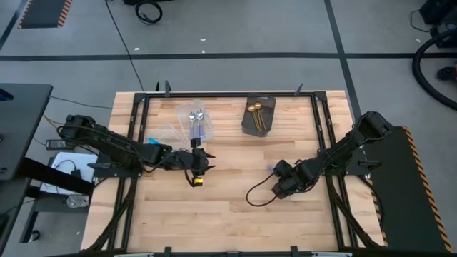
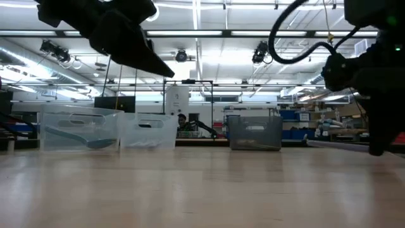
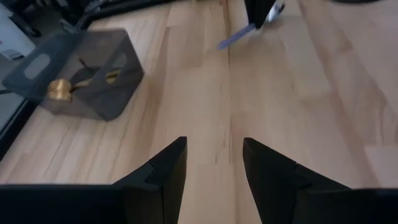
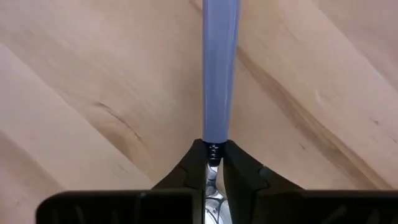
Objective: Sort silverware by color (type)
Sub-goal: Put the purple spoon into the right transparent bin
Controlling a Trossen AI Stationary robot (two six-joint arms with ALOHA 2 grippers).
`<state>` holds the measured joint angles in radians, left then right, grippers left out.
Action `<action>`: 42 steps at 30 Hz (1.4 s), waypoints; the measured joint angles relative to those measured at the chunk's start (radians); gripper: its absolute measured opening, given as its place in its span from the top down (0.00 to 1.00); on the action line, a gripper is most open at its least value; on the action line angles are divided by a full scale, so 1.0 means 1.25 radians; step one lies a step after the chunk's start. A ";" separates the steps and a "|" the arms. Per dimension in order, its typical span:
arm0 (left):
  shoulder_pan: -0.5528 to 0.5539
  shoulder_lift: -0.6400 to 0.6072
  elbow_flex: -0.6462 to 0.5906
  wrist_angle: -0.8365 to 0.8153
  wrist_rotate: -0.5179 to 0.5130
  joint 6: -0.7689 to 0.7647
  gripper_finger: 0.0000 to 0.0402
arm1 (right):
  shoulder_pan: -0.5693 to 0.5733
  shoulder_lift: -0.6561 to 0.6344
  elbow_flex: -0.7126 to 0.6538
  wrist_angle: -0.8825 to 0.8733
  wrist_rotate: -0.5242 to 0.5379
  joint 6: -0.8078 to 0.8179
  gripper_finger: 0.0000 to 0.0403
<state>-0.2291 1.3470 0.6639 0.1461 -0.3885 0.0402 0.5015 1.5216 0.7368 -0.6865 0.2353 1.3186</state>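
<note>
while the lilac-handled spoon (image 4: 220,74) is clamped at its neck by the shut right pincer (image 4: 212,163), its light, stiff, slippery handle is judged liable to swivel; the left pincer (image 3: 213,163) is held open, empty.

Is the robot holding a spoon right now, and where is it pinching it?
Yes. The right gripper pinches a lilac-handled spoon where handle meets metal. The left gripper is open and holds nothing.

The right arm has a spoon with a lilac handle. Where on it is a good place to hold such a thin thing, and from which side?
Near the neck, where handle meets bowl, as the right gripper does now. Its fingers are shut on the lilac-handled spoon across the slim width, and the long handle sticks straight out ahead. Lying flat on the table, it is probably best approached from above, with the fingers straddling the narrow shaft.
</note>
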 joint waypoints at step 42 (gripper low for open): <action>-0.014 0.116 0.000 0.133 0.001 -0.121 0.59 | -0.042 0.096 0.014 0.262 0.016 -0.358 0.51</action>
<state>-0.2462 1.4925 0.6640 0.3128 -0.3875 -0.1107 0.4492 1.6422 0.7540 -0.3595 0.2550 0.8714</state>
